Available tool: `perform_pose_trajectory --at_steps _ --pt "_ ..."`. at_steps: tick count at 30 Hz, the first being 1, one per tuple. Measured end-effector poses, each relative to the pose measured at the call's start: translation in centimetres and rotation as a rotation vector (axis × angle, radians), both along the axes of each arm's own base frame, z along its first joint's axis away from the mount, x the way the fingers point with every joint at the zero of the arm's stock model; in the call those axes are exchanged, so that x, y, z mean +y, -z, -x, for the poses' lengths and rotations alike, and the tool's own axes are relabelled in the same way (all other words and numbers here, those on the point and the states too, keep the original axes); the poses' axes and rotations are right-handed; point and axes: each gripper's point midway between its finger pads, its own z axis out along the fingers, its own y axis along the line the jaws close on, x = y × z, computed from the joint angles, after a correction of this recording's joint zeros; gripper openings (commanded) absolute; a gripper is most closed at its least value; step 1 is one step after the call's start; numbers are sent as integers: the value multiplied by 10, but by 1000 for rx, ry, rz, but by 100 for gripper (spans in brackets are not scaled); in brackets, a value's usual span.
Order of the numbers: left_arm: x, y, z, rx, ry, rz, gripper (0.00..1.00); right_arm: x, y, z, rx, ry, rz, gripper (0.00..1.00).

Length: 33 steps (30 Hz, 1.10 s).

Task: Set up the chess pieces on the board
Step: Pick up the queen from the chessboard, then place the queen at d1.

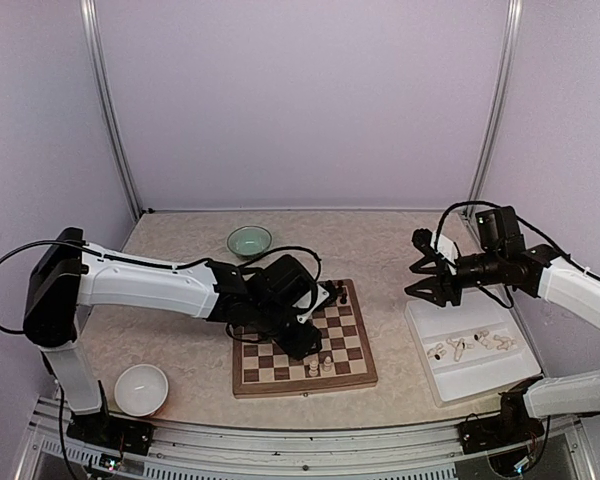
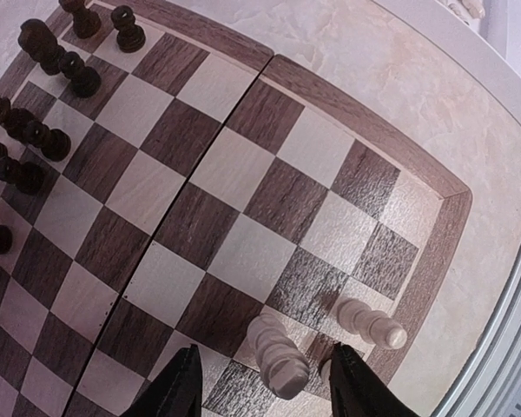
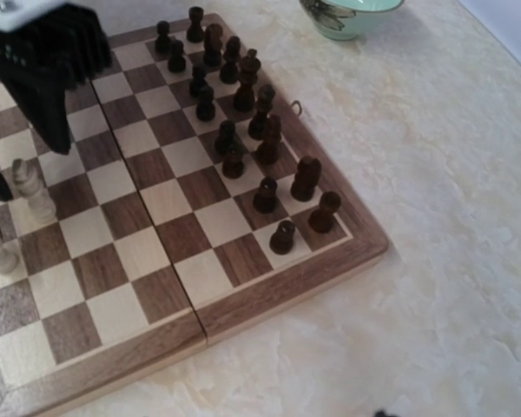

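Left gripper is closing astride an upright cream chess piece on the board, untouched. Placement is judged in hand; closing the fingers on the piece is called for.

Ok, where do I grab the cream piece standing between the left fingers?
Probably by its stem under the head, straight down from above: the cream piece stands upright, the left gripper straddles it, and a second cream piece stands close beside.
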Motion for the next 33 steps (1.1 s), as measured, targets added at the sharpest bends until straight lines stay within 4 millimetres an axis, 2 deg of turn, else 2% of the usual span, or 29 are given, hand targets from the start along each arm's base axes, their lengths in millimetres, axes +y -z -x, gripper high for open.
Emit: perform_pose_trajectory --at_steps 5,14,19,27,29,33 --pt "0 10 0 11 4 -28 33 0 0 0 0 0 0 54" --pt "-2 10 -3 3 3 -37 15 0 1 0 -1 -2 3 53" --pt "2 4 -7 -23 -18 -41 14 0 2 0 1 -3 4 53" --pt "14 -35 -1 -69 -58 19 14 0 5 0 6 -5 10 53" --pt "17 -34 7 -64 -56 18 14 0 5 -1 5 -4 12 53" --pt "23 -19 26 -41 -44 -24 14 0 6 -1 4 -4 14 53"
